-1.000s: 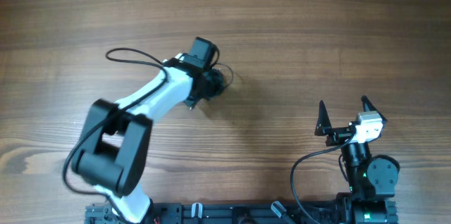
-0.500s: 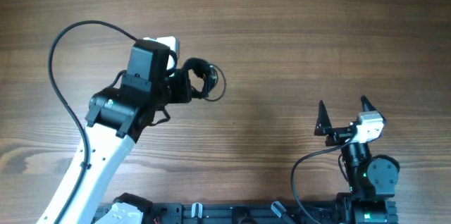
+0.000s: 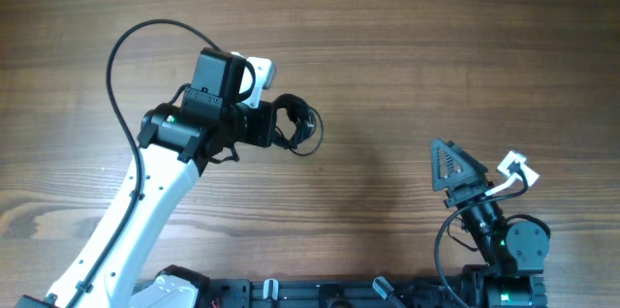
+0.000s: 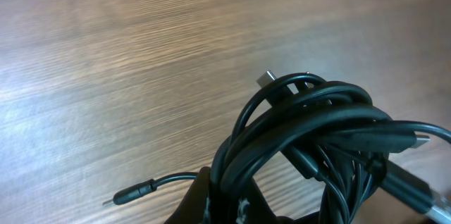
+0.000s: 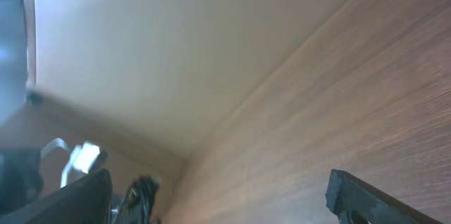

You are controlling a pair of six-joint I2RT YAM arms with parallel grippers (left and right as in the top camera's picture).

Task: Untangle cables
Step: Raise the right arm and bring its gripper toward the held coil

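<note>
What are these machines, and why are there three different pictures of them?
They are two robot arms standing at a wooden table. One picture comes from a camera high above, looking straight down. The other two come from small cameras fixed to each arm's wrist, so they look out past that arm's jaws. The left arm, the white one, has its jaws shut on a bunch of thin black cables, all looped together. Its wrist camera shows them up close, with one little plug end sticking out to the side. The right arm sits near the table's edge with its jaws wide open, holding nothing.
</note>
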